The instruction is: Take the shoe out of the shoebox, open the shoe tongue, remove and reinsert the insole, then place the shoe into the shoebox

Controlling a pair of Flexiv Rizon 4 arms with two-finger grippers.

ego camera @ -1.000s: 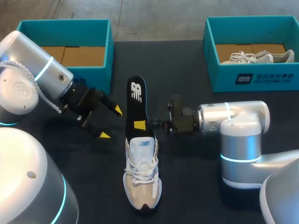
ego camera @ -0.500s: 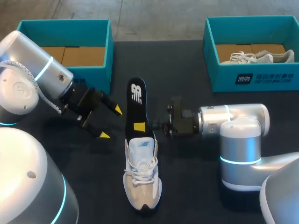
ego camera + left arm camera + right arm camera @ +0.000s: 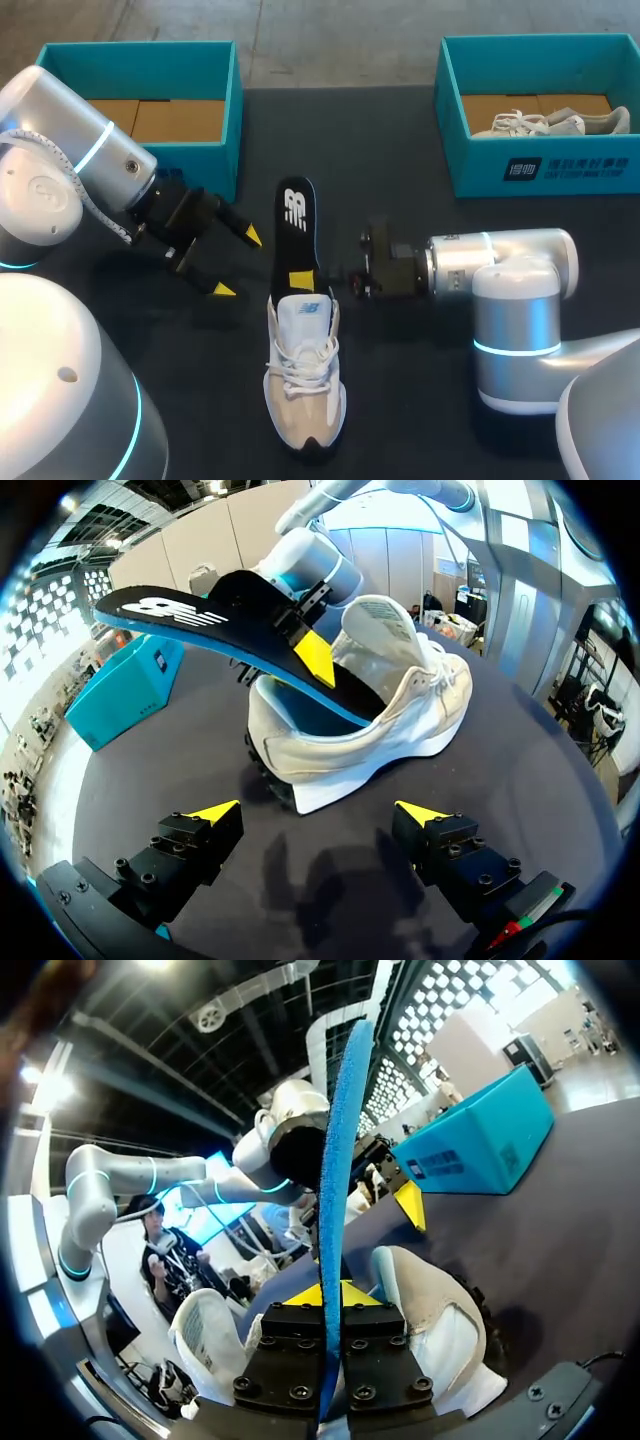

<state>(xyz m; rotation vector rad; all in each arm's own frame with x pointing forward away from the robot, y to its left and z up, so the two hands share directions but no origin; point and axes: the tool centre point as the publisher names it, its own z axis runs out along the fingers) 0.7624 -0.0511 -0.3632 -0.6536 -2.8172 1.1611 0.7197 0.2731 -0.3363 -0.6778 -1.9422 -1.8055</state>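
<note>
**Insole held half out of the shoe, mid-table**

At the left, an open teal cardboard shoebox [image 3: 140, 75] with a brown floor is seen at the far edge of the dark, matt table [image 3: 420, 400]. Near it the left gripper [image 3: 236, 263] is held just above the table with its fingers spread wide and nothing between them. It is pointed at the heel of the shoe [image 3: 304, 370] and kept apart from it.

The shoe is stood upright on its dark sole at the middle of the table. Its long axis is laid from near to far, with the toe toward the robot. Its upper is cream and white, laced in white, with the padded tongue raised.

The insole [image 3: 296, 215], flat and slender, black on top and blue foam beneath, is lodged by its front end in the shoe's opening. Its rounded heel end is tilted up toward the far side. It is pinched edge-on by the right gripper [image 3: 300, 272], whose fingers are closed on both faces.

At the right, a second teal shoebox [image 3: 540, 160] is seen with a pale shoe [image 3: 545, 123] lying inside.
</note>
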